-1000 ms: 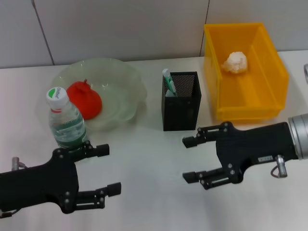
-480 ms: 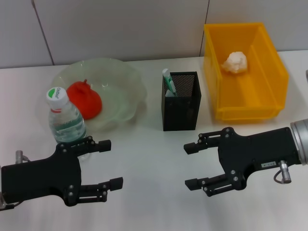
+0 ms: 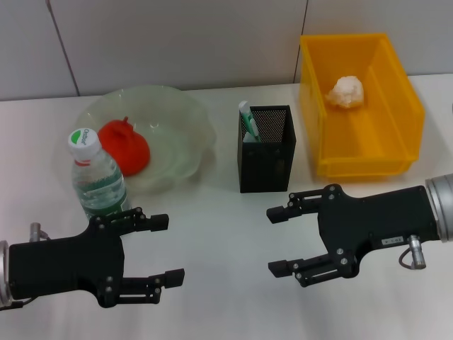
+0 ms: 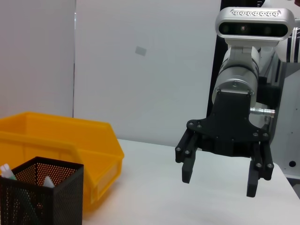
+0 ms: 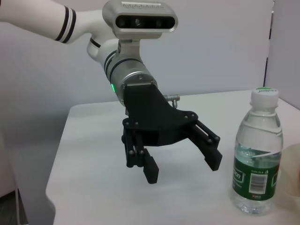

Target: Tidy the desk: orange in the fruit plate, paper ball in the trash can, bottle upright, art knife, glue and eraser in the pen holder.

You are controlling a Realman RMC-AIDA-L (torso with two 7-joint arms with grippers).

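Near the surface's left edge the upright bottle [image 3: 98,180] looks light, slippery; grip mid-label. Left tool [image 3: 162,248] and right tool [image 3: 277,239] gape empty.

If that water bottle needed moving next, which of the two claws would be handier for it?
Probably the left gripper. It hovers open right beside the upright bottle, while the right gripper, also open, sits in front of the pen holder, farther away.

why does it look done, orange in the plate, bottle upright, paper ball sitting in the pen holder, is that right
Not quite. In the head view the paper ball lies in the trash can, not the pen holder. The orange is in the fruit plate and the bottle stands upright.
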